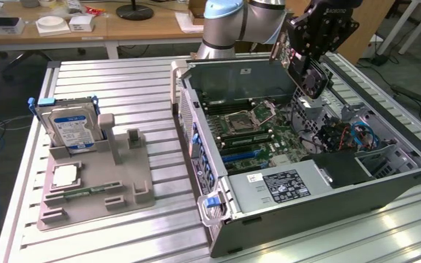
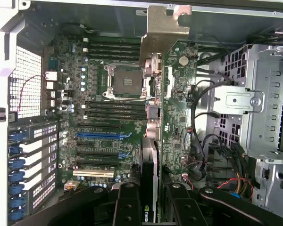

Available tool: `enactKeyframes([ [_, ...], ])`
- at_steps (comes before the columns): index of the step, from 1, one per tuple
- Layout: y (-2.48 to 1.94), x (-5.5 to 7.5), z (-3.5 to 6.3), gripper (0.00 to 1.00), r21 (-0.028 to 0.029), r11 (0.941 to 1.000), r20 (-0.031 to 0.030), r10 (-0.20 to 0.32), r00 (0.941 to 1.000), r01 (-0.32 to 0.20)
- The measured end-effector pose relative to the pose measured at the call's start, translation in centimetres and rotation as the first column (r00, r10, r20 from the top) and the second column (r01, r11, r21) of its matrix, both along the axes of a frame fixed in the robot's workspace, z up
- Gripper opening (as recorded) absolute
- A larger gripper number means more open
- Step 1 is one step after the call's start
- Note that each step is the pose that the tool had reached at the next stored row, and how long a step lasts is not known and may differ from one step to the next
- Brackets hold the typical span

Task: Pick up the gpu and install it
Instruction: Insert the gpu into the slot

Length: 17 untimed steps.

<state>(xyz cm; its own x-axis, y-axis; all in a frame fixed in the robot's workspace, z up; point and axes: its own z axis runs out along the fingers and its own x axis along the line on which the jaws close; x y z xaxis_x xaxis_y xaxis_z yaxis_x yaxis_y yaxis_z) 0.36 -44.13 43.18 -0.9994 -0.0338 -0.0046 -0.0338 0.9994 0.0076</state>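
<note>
The gpu (image 1: 311,76), a dark card with a small fan, hangs tilted above the open computer case (image 1: 195,164), over its far right part in the exterior view. My gripper (image 1: 309,49) is shut on its upper edge. In the wrist view the gpu (image 2: 151,155) shows edge-on between my two black fingers (image 2: 127,207), with its pale metal bracket (image 2: 165,28) at the far end. Below it lies the green motherboard (image 2: 113,117) with its blue and black expansion slots (image 2: 101,134). The card is held clear of the board.
A grey fixture (image 1: 115,181) on the exterior view's left holds a silver hard drive (image 1: 72,129), a processor (image 1: 66,175) and a memory stick (image 1: 86,192). Inside the case sit a power supply (image 1: 280,186), a metal drive cage (image 2: 259,108) and loose cables (image 2: 203,155).
</note>
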Motion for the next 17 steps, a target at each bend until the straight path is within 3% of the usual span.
enactKeyframes([
  [9, 0.0, 0.0, 0.0, 0.26, 0.0035, 0.9999, 0.0001, 0.015, 0.9999, -0.015],
  [17, 0.0, 0.0, 0.0, 0.26, 0.0088, 0.996, 0.0003, 0.089, 0.9961, -0.089],
])
